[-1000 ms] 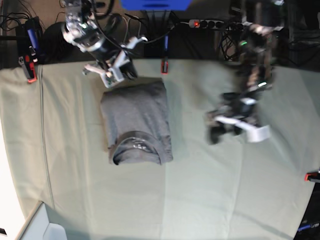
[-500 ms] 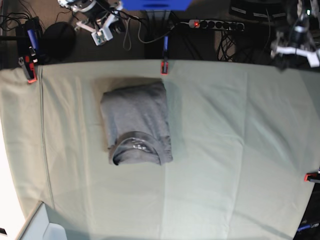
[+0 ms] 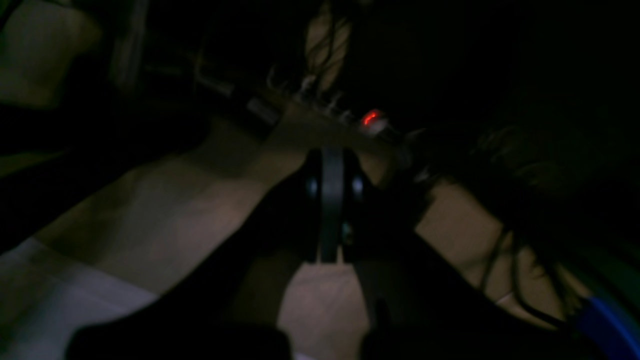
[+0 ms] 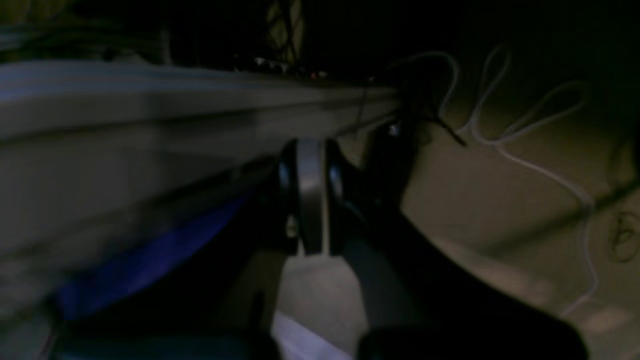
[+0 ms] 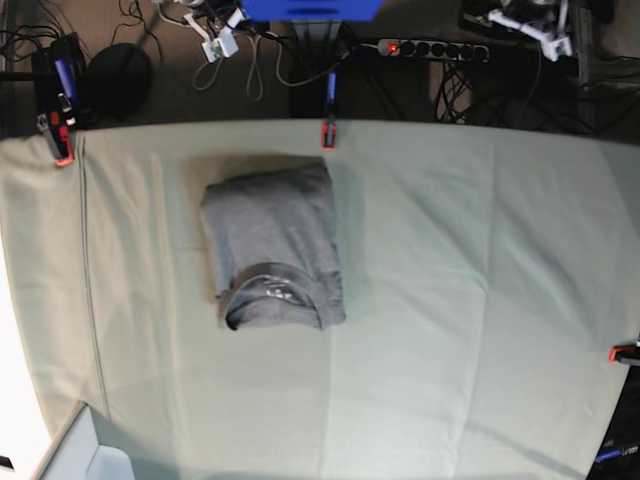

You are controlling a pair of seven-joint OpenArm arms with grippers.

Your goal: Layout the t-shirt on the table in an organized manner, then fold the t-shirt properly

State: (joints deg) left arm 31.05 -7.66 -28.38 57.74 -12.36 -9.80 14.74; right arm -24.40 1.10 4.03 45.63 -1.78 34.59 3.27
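My left pincer (image 3: 330,257) is hanging beyond the far edge of the surface (image 5: 420,330), its jaws pressed together on nothing, over dim floor and a power strip (image 5: 430,47) with a red light. My right pincer (image 4: 310,252) is likewise pressed together and empty, looking at cables in the dark. The t-shirt (image 5: 272,245) is lying folded into a compact grey rectangle on the far left part of the surface, collar toward the near side, close to a red clamp (image 5: 327,133) on the far edge.
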